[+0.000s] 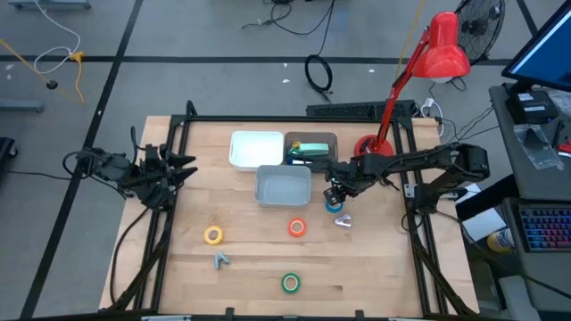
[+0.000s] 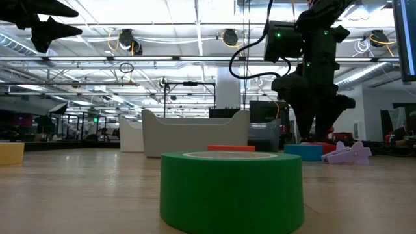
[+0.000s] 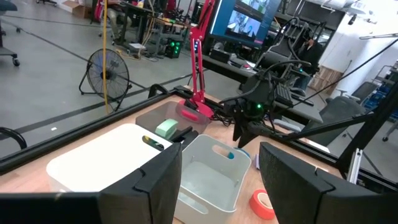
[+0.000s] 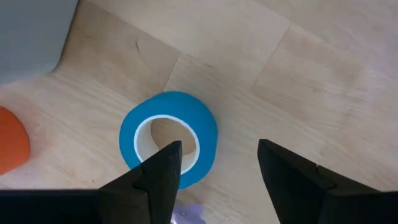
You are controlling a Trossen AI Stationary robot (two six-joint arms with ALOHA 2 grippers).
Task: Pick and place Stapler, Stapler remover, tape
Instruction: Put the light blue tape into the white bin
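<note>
Right gripper point(image 4: 217, 165) spread above blue tape point(image 4: 168, 138); all four rolls still on counter point(image 1: 375, 259), none binned.

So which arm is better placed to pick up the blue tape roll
The right. Its tool hangs open directly above the blue tape roll, fingers straddling one side of the ring. The left tool waits at the table's left edge, far from the roll.

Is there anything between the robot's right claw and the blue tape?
No. In the right wrist view the right claw hangs open just above the blue tape, with nothing in between.
</note>
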